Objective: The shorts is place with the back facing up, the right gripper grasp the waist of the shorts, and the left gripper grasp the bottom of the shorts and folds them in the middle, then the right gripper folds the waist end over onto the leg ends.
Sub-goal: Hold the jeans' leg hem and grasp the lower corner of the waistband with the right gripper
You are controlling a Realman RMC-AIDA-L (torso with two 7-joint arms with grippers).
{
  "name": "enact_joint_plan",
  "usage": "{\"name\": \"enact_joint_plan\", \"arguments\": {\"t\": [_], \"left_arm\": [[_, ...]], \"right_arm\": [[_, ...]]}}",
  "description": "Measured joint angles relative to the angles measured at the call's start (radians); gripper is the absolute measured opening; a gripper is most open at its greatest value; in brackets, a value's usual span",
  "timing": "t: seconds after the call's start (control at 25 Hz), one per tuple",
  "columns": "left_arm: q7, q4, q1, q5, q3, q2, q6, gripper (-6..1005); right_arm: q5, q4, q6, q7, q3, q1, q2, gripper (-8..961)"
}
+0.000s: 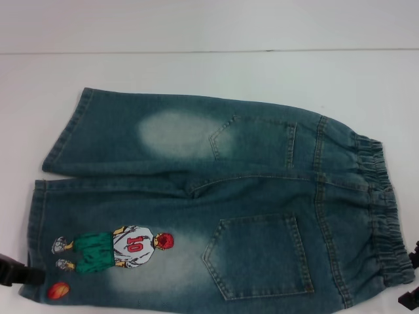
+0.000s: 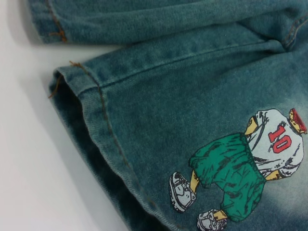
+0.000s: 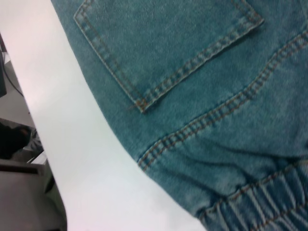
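Observation:
The shorts (image 1: 216, 196) lie flat on the white table, back pockets up. The waist (image 1: 386, 209) points right and the leg ends (image 1: 36, 222) point left. A cartoon player (image 1: 118, 248) numbered 10 and an orange ball (image 1: 57, 290) mark the near leg. My left gripper (image 1: 19, 271) sits at the lower left, right at the near leg's hem (image 2: 96, 125). My right gripper (image 1: 412, 275) is at the lower right edge, open, with its two black tips either side of the near waist corner. The right wrist view shows a back pocket (image 3: 163, 38) and the gathered waist (image 3: 260, 207).
The white table (image 1: 196, 72) stretches behind and to the left of the shorts. Its near right edge (image 3: 43, 139) shows in the right wrist view, with dark objects (image 3: 17, 139) beyond it.

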Motion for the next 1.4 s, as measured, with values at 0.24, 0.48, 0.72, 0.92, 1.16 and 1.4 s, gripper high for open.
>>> {"name": "enact_joint_plan", "arguments": {"t": [0.24,0.48,0.72,0.92,1.16,1.4], "left_arm": [[0.0,-0.003,-0.002,0.005,0.001,0.001,-0.005,17],[0.0,-0.003,0.0,0.006,0.001,-0.002,-0.011,16],[0.0,-0.003,-0.002,0.008,0.001,-0.004,-0.011,16],[0.0,-0.004,-0.006,0.008,0.001,-0.005,-0.011,16],[-0.004,-0.005,-0.009,0.008,0.001,-0.005,-0.01,16],[-0.012,-0.005,-0.01,0.008,0.001,-0.005,-0.006,16]], "right_arm": [[0.028,-0.003,0.012,-0.008,0.006,0.001,-0.002,794],[0.058,-0.01,0.003,-0.03,0.009,0.001,-0.007,781],[0.088,-0.007,-0.006,-0.047,0.009,0.001,-0.008,768],[0.094,0.001,0.042,-0.037,0.008,0.0,-0.001,758],[0.118,0.01,0.057,-0.093,0.0,-0.016,0.0,745],[0.124,0.011,0.028,-0.11,-0.003,-0.019,-0.001,705]]}}
